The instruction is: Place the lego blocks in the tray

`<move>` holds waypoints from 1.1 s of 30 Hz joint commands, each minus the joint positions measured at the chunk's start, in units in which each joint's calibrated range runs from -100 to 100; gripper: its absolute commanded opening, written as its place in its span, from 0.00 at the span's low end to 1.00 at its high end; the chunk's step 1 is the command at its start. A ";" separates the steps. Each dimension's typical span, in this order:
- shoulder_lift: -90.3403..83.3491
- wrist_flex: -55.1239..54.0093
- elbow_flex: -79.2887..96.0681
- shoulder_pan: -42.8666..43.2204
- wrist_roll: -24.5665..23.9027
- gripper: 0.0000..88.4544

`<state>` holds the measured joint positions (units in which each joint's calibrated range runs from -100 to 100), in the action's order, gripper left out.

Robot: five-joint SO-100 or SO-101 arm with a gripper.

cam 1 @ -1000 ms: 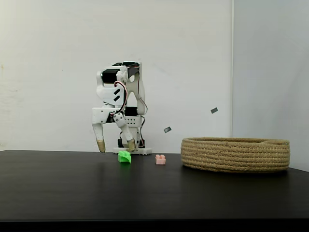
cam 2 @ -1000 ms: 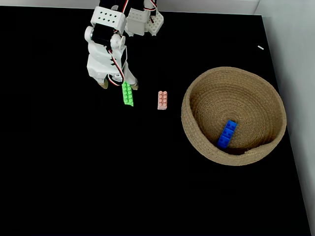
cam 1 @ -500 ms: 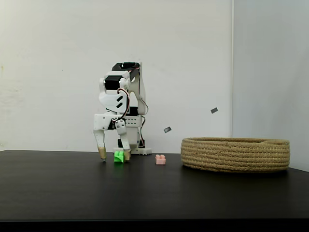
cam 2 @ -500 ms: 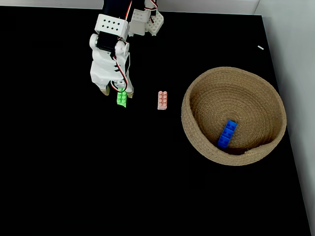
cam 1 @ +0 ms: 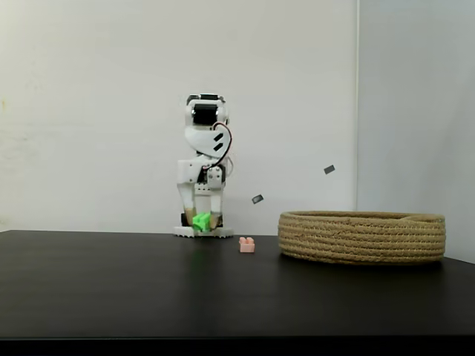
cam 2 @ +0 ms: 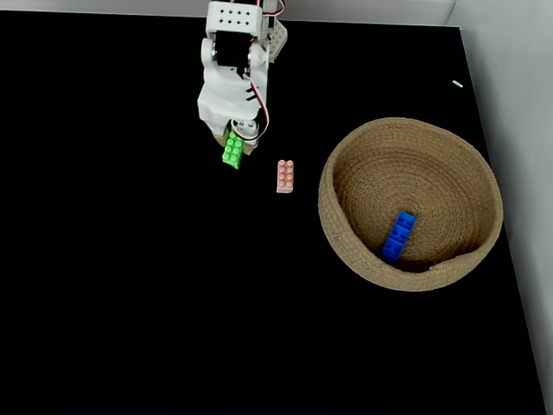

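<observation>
Table (cam 2: 130,303) is black and matte, running to a white wall (cam 1: 89,89) behind it in the side-on fixed view.

Tray (cam 2: 346,233), a coiled tan rope basket, sits at the right of the table in both fixed views; low ribbed side shows at (cam 1: 362,241).

Arm (cam 1: 204,148), white with black servos and red/black wiring, stands at the back of the table, forearm pointing down. From above it shows at (cam 2: 232,69).

Gripper (cam 1: 202,221) pinches the green lego block (cam 1: 200,221) between its two tan-tipped fingers. From above, the gripper (cam 2: 233,149) has the green lego block (cam 2: 232,150) sticking out toward the camera side. Side-on, the block looks lifted just clear of the table, in front of the arm's base.

Pink lego block (cam 2: 285,175) lies flat on the table between gripper and tray, touching neither; side-on it shows at (cam 1: 246,245), just left of the tray.

Blue lego block (cam 2: 398,235) lies inside the tray, on the floor toward the near wall, angled.

Two small dark grey marks (cam 1: 329,170) sit on the wall above the tray.

No readable brand, label or writing on anything.
</observation>
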<state>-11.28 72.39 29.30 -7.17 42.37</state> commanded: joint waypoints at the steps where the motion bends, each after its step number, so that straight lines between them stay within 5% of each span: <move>1: -13.22 13.45 -10.01 9.89 -8.01 0.00; 6: -20.19 14.61 -14.48 23.57 -18.27 0.00; 12: -12.11 4.28 -17.30 28.19 -23.05 0.00; 15: -6.52 -0.96 -21.96 28.35 -24.13 0.01; 27: -2.13 -16.12 -20.31 28.85 -29.11 0.40; 33: -4.88 -6.38 -17.03 23.16 -22.71 0.40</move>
<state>-12.89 61.02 11.36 19.71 15.46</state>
